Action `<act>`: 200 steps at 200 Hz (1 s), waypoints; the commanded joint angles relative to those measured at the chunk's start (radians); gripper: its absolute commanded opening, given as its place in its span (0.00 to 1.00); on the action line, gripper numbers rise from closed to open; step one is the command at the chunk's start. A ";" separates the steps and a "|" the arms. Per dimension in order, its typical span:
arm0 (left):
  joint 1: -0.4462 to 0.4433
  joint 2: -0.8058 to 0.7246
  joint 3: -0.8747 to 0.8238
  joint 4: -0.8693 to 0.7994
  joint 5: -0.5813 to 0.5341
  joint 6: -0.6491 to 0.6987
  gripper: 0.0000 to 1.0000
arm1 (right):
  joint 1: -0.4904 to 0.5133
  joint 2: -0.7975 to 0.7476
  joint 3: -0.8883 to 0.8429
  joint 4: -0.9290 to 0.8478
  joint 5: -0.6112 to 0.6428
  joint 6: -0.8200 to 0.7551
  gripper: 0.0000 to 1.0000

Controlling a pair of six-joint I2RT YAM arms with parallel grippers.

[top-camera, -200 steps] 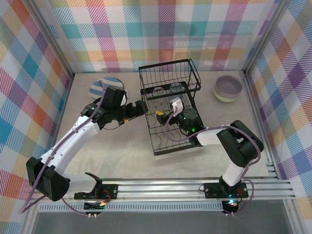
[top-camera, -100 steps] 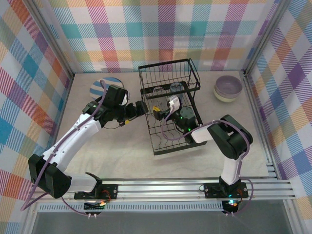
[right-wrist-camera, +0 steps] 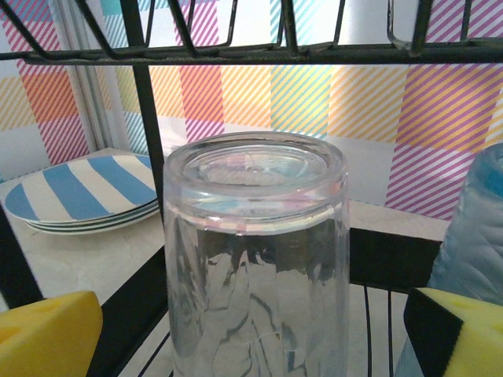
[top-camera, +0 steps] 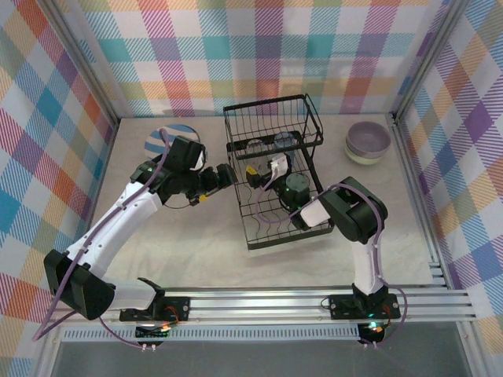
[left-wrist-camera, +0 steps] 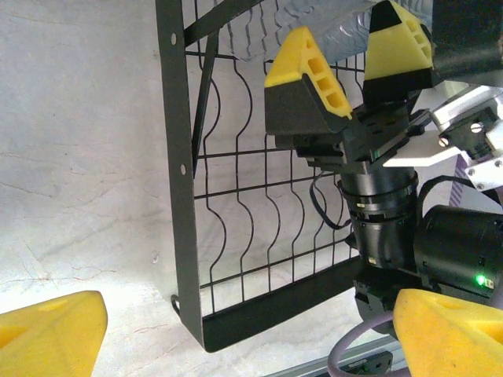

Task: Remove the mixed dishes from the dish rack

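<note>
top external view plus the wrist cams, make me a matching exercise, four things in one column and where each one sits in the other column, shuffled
Things
1. blue-and-white striped round plates
2. lavender bowl
3. clear glass tumbler
4. black wire dish rack

Places
A. middle of the table
B. inside the rack, just ahead of the open right gripper
C. stacked on the table, left of the rack
D. far right of the table, nested in a pale green bowl

Pairs: 1-C, 2-D, 3-B, 4-A
</note>
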 commanded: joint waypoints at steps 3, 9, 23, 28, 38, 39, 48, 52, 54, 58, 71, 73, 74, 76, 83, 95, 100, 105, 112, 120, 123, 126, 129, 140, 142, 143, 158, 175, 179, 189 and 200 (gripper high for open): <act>0.009 -0.029 0.025 -0.039 0.023 -0.009 0.94 | 0.005 0.028 0.045 0.063 0.017 0.003 0.99; 0.010 -0.031 0.024 -0.040 0.022 -0.011 0.94 | 0.006 0.034 0.051 0.063 0.015 0.004 0.99; 0.010 -0.036 0.019 -0.042 0.022 -0.013 0.93 | 0.009 0.048 0.066 0.062 0.019 0.006 0.99; 0.009 -0.037 0.017 -0.042 0.020 -0.013 0.94 | 0.010 0.053 0.071 0.062 0.021 0.006 0.99; 0.009 -0.040 0.014 -0.043 0.020 -0.015 0.93 | 0.012 0.059 0.079 0.063 0.026 0.006 0.99; 0.009 -0.040 0.014 -0.043 0.020 -0.014 0.93 | 0.011 0.059 0.080 0.062 0.026 0.007 0.99; 0.009 -0.042 0.011 -0.044 0.020 -0.016 0.93 | 0.013 0.066 0.087 0.062 0.029 0.007 0.99; 0.009 -0.043 0.011 -0.045 0.020 -0.016 0.93 | 0.013 0.069 0.091 0.062 0.029 0.008 0.99; 0.009 -0.043 0.010 -0.045 0.020 -0.015 0.94 | 0.013 0.070 0.093 0.062 0.029 0.008 0.99; 0.009 -0.045 0.009 -0.045 0.019 -0.016 0.93 | 0.013 0.072 0.096 0.062 0.029 0.008 0.99; 0.009 -0.046 0.007 -0.048 0.018 -0.016 0.93 | 0.013 0.078 0.107 0.061 0.029 0.009 0.99; 0.009 -0.048 0.006 -0.046 0.018 -0.015 0.94 | 0.013 0.080 0.108 0.062 0.029 0.009 0.99; 0.009 -0.048 0.005 -0.046 0.017 -0.015 0.94 | 0.014 0.081 0.108 0.062 0.030 0.009 0.99; 0.009 -0.048 0.006 -0.047 0.017 -0.016 0.93 | 0.013 0.082 0.111 0.063 0.029 0.009 0.99; 0.010 -0.049 0.004 -0.047 0.017 -0.017 0.93 | 0.015 0.085 0.116 0.062 0.030 0.009 0.99; 0.010 -0.051 0.002 -0.048 0.016 -0.019 0.93 | 0.016 0.092 0.127 0.062 0.037 0.010 0.99; 0.009 -0.051 0.002 -0.048 0.016 -0.019 0.93 | 0.015 0.095 0.130 0.061 0.041 0.009 0.99; 0.009 -0.053 0.002 -0.050 0.015 -0.020 0.93 | 0.016 0.096 0.134 0.061 0.045 0.010 0.99; 0.010 -0.054 0.003 -0.050 0.014 -0.021 0.94 | 0.015 0.101 0.139 0.061 0.050 0.010 0.99; 0.010 -0.055 0.004 -0.053 0.014 -0.020 0.94 | 0.015 0.106 0.145 0.061 0.053 0.012 1.00; 0.010 -0.056 0.005 -0.054 0.013 -0.020 0.93 | 0.015 0.108 0.148 0.061 0.055 0.013 1.00; 0.010 -0.057 0.005 -0.055 0.013 -0.019 0.93 | 0.015 0.111 0.149 0.061 0.055 0.014 0.99; 0.009 -0.057 0.005 -0.056 0.012 -0.020 0.94 | 0.014 0.113 0.153 0.061 0.056 0.013 0.99; 0.009 -0.060 0.007 -0.063 0.010 -0.019 0.94 | 0.015 0.116 0.159 0.061 0.058 0.013 0.98; 0.009 -0.060 0.008 -0.063 0.010 -0.018 0.94 | 0.014 0.116 0.160 0.061 0.059 0.013 0.98; 0.009 -0.061 0.008 -0.063 0.010 -0.019 0.93 | 0.015 0.117 0.161 0.061 0.059 0.013 0.98; 0.010 -0.066 0.007 -0.068 0.007 -0.018 0.93 | 0.015 0.123 0.169 0.061 0.063 0.010 0.94; 0.009 -0.072 0.004 -0.071 0.006 -0.020 0.94 | 0.015 0.126 0.174 0.061 0.064 0.012 0.90; 0.010 -0.073 0.003 -0.071 0.005 -0.020 0.93 | 0.015 0.127 0.175 0.061 0.064 0.013 0.90; 0.009 -0.077 0.003 -0.071 0.004 -0.021 0.93 | 0.015 0.127 0.176 0.061 0.066 0.013 0.88; 0.009 -0.082 0.001 -0.073 0.003 -0.023 0.93 | 0.015 0.126 0.175 0.061 0.066 0.013 0.85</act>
